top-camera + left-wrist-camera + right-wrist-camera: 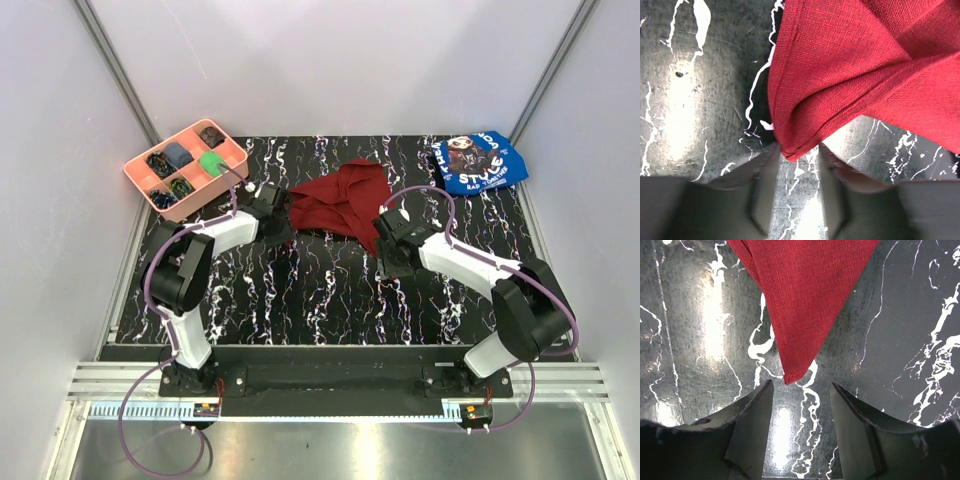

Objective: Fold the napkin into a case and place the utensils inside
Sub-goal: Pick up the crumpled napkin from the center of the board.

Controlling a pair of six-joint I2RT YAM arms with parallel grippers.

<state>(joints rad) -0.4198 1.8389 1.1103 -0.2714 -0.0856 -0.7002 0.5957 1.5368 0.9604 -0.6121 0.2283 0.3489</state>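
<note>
Marble table (300, 290): napkin (335, 200) corners at left tool (797, 156), right tool (801, 390); jaws apart.

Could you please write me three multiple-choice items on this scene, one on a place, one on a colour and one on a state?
1. Where does the pink tray stand on the table in the top view?
A. far left corner
B. far right corner
C. near edge, between the arm bases

2. What colour is the napkin?
A. blue
B. white
C. dark red

3. How is the right gripper?
A. shut on the napkin
B. open, with a napkin corner just ahead of its fingers
C. shut and empty

Answers:
1. A: the top view shows the tray at the far left.
2. C: all three views show dark red cloth.
3. B: the right wrist view shows the fingers spread, with the corner's tip just ahead of the gap.
</note>
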